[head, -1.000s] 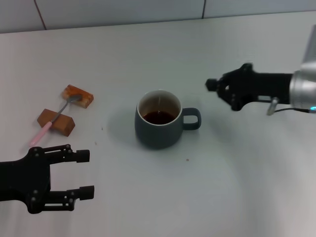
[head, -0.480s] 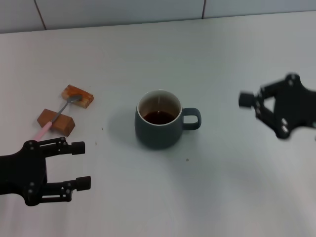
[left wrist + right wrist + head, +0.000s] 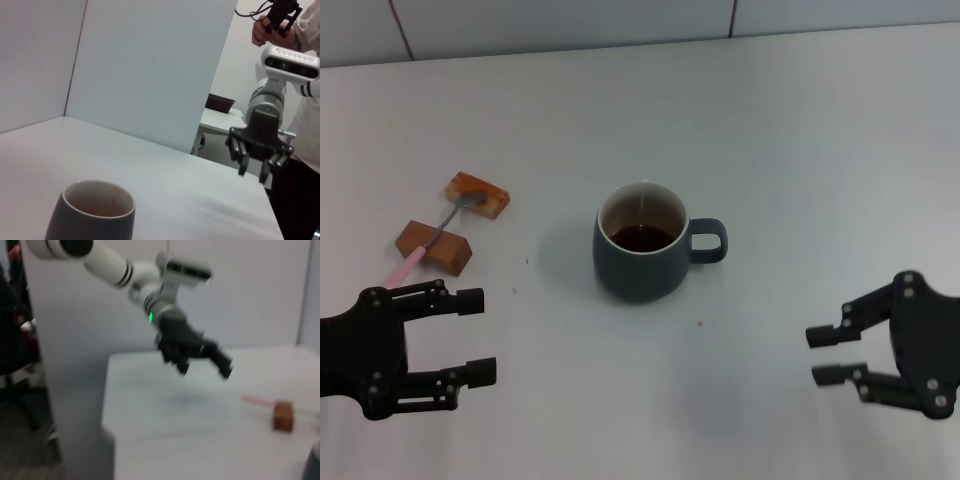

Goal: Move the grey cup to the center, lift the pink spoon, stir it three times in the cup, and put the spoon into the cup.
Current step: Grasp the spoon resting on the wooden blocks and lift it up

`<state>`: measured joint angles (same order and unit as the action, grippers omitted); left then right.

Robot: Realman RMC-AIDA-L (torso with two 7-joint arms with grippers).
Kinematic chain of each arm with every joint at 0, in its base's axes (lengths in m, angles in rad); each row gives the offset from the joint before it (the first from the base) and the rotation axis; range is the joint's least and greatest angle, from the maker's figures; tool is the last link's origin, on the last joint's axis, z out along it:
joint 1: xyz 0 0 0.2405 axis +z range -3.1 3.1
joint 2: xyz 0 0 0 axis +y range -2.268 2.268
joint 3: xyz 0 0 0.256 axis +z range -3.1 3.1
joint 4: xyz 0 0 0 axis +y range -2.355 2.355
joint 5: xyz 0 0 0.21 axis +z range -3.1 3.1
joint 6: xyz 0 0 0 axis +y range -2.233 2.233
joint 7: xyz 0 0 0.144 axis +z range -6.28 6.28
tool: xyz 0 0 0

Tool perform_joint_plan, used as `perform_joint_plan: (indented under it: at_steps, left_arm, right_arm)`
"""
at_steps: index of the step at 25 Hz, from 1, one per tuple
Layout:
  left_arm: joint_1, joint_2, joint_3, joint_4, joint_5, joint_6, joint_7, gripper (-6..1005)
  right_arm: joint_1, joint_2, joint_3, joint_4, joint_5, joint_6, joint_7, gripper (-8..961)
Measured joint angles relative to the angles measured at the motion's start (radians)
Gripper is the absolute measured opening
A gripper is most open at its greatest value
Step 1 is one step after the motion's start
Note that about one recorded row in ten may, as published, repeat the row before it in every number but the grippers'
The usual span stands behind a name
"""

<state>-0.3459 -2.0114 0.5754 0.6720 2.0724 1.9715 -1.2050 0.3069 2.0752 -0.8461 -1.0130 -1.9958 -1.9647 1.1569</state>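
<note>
The grey cup point(image 3: 640, 255) sits mid-frame, apparently placed. The pink spoon point(image 3: 430, 240) lies untouched on brown blocks point(image 3: 433, 247) at left. The left gripper point(image 3: 475, 337) is wide and the right gripper point(image 3: 820, 355) just opening, both empty; lifting, stirring and dropping in remain.

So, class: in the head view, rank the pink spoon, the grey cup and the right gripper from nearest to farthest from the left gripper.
From the left gripper:
1. Pink spoon, just beyond it on the brown blocks.
2. Grey cup, at the centre.
3. Right gripper, far across the table.

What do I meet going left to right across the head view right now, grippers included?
left gripper, open → pink spoon, resting across two brown blocks → grey cup, its handle pointing right → right gripper, just opening.
</note>
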Motion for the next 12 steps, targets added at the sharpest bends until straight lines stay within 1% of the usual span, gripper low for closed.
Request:
perform_joint_plan:
  at_steps: [1,2,4,5,8,12]
  left_arm:
    - [0.0,0.0,0.0,0.0,0.0,0.0,0.0,783]
    - [0.002,0.0,0.0,0.0,0.0,0.001,-0.001,783]
    - [0.002,0.001,0.0,-0.002,0.001,0.001,-0.001,783]
    - [0.002,0.001,0.0,-0.005,0.002,0.002,-0.002,783]
    - [0.004,0.002,0.0,-0.008,0.004,0.004,-0.002,783]
    - [0.01,0.002,0.0,-0.009,0.006,0.004,-0.002,783]
  right_arm:
    - [0.0,0.0,0.0,0.0,0.0,0.0,0.0,143]
    - [0.023,0.0,-0.001,0.003,-0.049,-0.011,0.02,183]
    - [0.037,0.0,-0.001,0.003,-0.071,-0.019,0.035,264]
    - [0.06,0.0,-0.004,0.003,-0.108,-0.033,0.058,304]
    - [0.075,0.0,-0.026,0.003,-0.137,-0.042,0.07,502]
    - [0.083,-0.001,-0.052,0.003,-0.148,-0.042,0.069,579]
